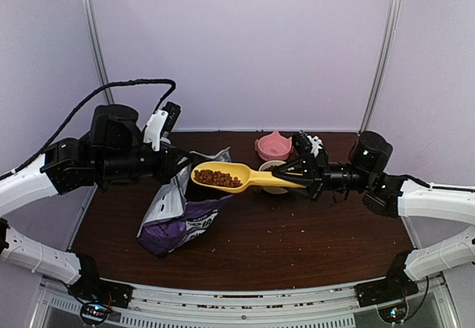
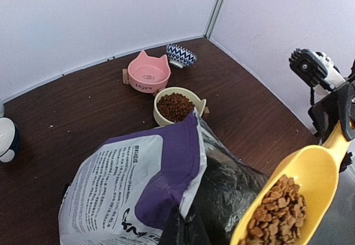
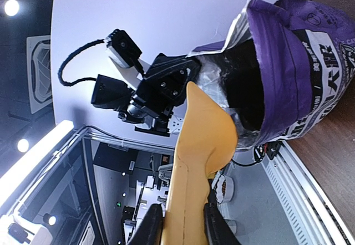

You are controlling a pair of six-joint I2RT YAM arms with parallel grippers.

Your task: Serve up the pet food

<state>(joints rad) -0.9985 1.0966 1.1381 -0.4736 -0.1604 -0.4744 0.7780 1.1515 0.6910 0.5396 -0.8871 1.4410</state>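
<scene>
The purple pet food bag [image 1: 185, 213] stands open on the table. My left gripper [image 2: 186, 228] is shut on its top edge and holds the mouth open. My right gripper [image 1: 306, 176] is shut on the handle of the yellow scoop [image 1: 226, 176], which is level above the bag mouth and full of brown kibble [image 1: 216, 177]. In the left wrist view the loaded scoop [image 2: 302, 192] is at lower right, beside the bag [image 2: 138, 189]. The right wrist view shows the scoop's underside [image 3: 202, 145] between my fingers, and the bag [image 3: 288, 73].
A cream bowl [image 2: 177, 105] holding kibble sits to the right of the bag, under the scoop handle in the top view [image 1: 273, 176]. A pink cat-ear bowl [image 1: 274, 147] and a blue patterned bowl [image 2: 181, 55] stand further back. Crumbs lie scattered on the brown table [image 1: 297, 246].
</scene>
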